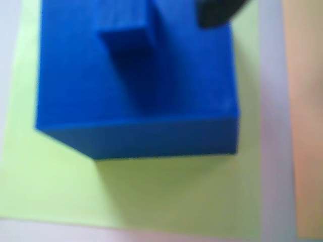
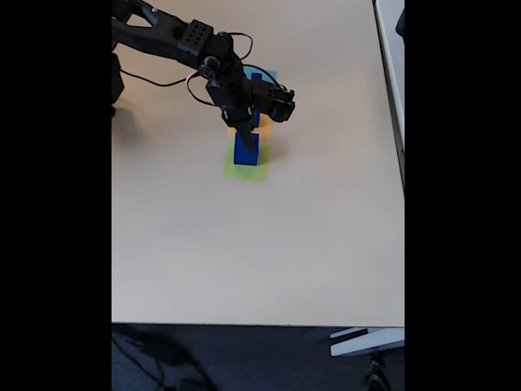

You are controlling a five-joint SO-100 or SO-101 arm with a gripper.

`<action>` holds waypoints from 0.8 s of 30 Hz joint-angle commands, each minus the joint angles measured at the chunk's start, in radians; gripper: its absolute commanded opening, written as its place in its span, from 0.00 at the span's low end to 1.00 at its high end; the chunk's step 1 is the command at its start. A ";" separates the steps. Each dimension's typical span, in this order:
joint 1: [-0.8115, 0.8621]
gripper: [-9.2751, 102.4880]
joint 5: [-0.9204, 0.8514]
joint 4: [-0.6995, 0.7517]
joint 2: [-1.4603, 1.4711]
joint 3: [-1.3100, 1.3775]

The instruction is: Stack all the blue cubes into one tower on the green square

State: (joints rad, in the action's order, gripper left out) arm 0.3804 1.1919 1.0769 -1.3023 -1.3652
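1. Landmark: the green square [image 1: 166,196] lies flat on the table [image 2: 244,252]. All positions below are given relative to it.

2. Base cube: in the wrist view, a large blue cube [image 1: 151,85] sits on the green square, toward the square's far side. Green remains exposed along the near edge and at the left and right margins. Judged purpose: the widest block goes first so that the tower has a broad footing.

3. Second cube: a smaller blue cube [image 1: 126,35] stands on the top face of the large cube, offset toward that face's far-left area, not centred. Its upper part runs out of the wrist view, so its height and any block above it cannot be determined.

4. Neighbouring patches: an orange square [image 1: 305,116] lies just beside the green square on the right in the wrist view, with a strip of table between them. In the fixed view, another blue cube [image 2: 257,79] sits beyond the green square [image 2: 247,170], on a light-blue square [image 2: 265,74].

5. End effector: in the fixed view the gripper [image 2: 245,138] hangs directly over the stacked cubes [image 2: 246,151] on the green square. In the wrist view one dark finger [image 1: 214,12] shows at the top edge, right of the small cube. The fingers are about half open; whether the small cube is clamped cannot be determined.

6. Status, as a judgement: stacking is partway complete, with at least one cube not yet on the tower.
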 commanded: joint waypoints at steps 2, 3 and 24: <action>0.017 0.31 -0.021 -0.009 -0.008 0.011; 0.018 0.31 -0.026 -0.008 -0.006 0.011; 0.043 0.30 -0.046 -0.015 0.021 -0.015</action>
State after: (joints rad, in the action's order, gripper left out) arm 0.4203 1.1582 1.0753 -1.2763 -1.4021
